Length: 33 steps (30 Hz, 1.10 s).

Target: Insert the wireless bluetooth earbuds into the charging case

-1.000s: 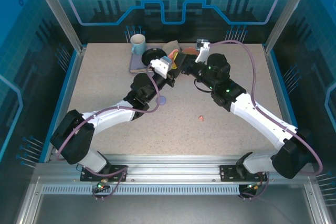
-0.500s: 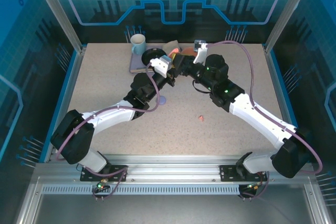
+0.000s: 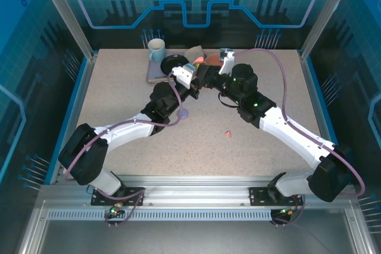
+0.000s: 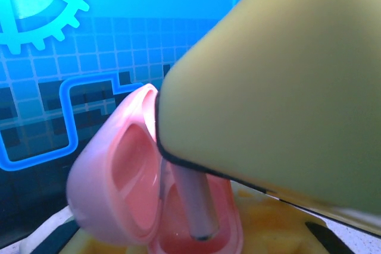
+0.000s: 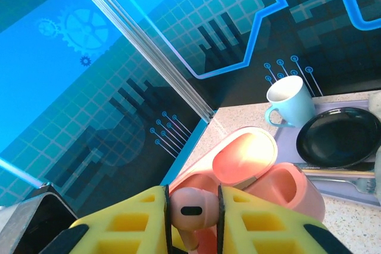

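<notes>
The salmon-pink charging case (image 4: pixel 113 188) stands open, lid tipped back, between the yellow pads of my left gripper (image 4: pixel 196 247), which is shut on its base. My right gripper (image 5: pixel 191 212) is shut on a salmon-pink earbud (image 5: pixel 191 206) directly over the case (image 5: pixel 268 173). In the left wrist view the earbud's stem (image 4: pixel 196 206) reaches down into the case's cavity, under a big yellow right finger (image 4: pixel 280 81). From above, both grippers meet at the table's back centre, left (image 3: pixel 198 82) against right (image 3: pixel 206 78). Another pink earbud (image 3: pixel 228 133) lies loose on the table.
A pale blue mug (image 3: pixel 156 47) and a black plate (image 3: pixel 174 63) sit on a lavender tray (image 3: pixel 153 75) just left of the grippers. A lavender object (image 3: pixel 185 113) lies partly under the left arm. An orange-pink item (image 3: pixel 212 59) rests behind the grippers.
My right gripper has come down a little, carrying the earbud with it. The left arm has barely moved.
</notes>
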Each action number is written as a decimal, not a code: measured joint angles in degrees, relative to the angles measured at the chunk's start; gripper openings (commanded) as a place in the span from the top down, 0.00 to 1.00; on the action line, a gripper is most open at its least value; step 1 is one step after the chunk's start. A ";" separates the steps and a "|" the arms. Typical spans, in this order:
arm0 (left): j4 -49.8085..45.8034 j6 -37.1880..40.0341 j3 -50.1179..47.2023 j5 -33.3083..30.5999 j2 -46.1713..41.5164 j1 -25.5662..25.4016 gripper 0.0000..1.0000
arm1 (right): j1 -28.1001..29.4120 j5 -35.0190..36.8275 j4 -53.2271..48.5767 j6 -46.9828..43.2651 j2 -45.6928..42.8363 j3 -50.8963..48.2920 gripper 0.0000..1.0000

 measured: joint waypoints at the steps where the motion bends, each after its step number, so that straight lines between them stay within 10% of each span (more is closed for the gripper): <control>1: 0.00 -0.11 0.02 0.02 0.00 0.00 1.00 | 0.02 0.04 -0.02 -0.17 0.00 0.00 0.77; 33: -2.84 -0.92 0.39 0.76 0.13 0.00 1.00 | 1.86 3.74 -6.03 -10.14 -0.02 1.25 0.79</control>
